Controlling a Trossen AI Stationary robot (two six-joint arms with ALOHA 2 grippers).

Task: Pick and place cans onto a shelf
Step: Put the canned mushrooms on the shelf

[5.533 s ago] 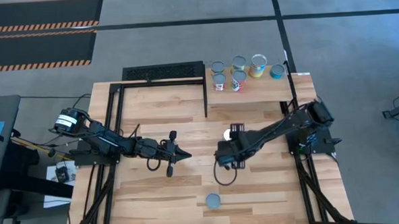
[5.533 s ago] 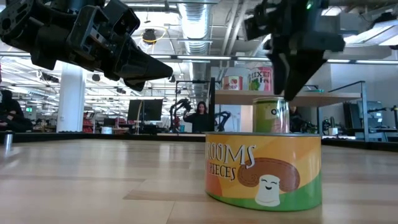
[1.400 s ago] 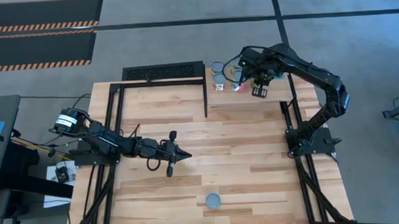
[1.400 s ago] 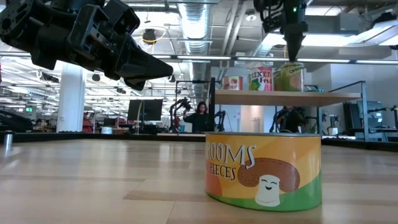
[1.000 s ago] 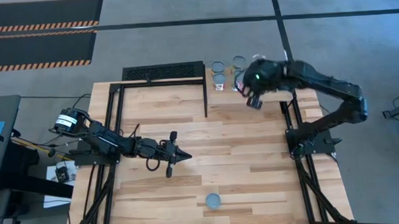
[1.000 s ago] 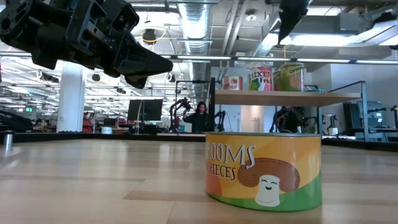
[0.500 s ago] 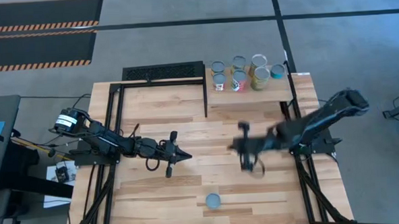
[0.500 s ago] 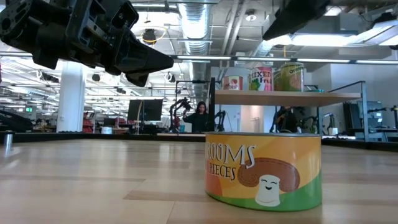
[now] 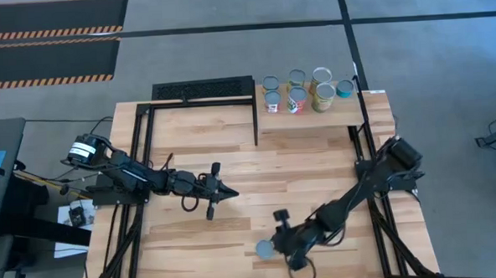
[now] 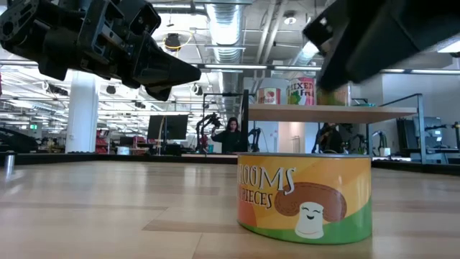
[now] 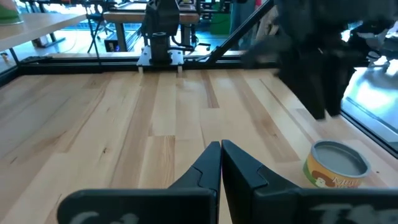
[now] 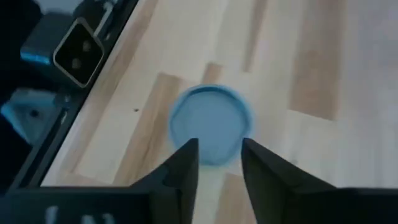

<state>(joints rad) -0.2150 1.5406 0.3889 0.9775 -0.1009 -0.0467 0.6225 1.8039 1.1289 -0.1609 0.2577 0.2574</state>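
Observation:
A yellow-and-green mushroom can (image 9: 264,249) with a silvery top stands alone on its base near the table's near edge; it also shows in the low view (image 10: 305,198) and the left wrist view (image 11: 336,163). My right gripper (image 9: 279,241) hovers right beside it, open and empty, the can's top (image 12: 211,124) showing between and beyond the fingertips (image 12: 217,158). Several cans (image 9: 304,89) stand upright on the light wood shelf (image 9: 335,116) at the far right. My left gripper (image 9: 225,191) is shut and empty above the table's middle left.
A black perforated rack (image 9: 202,89) stands at the far edge, left of the shelf. Black frame bars run along the table's left side (image 9: 140,160) and right side (image 9: 377,209). Bare wood lies between the two grippers (image 9: 258,172).
My right gripper has come away from the shelf, where a green-labelled can now stands with the others, and swept across the table toward the near edge and down to the lone mushroom can. My left arm has kept still.

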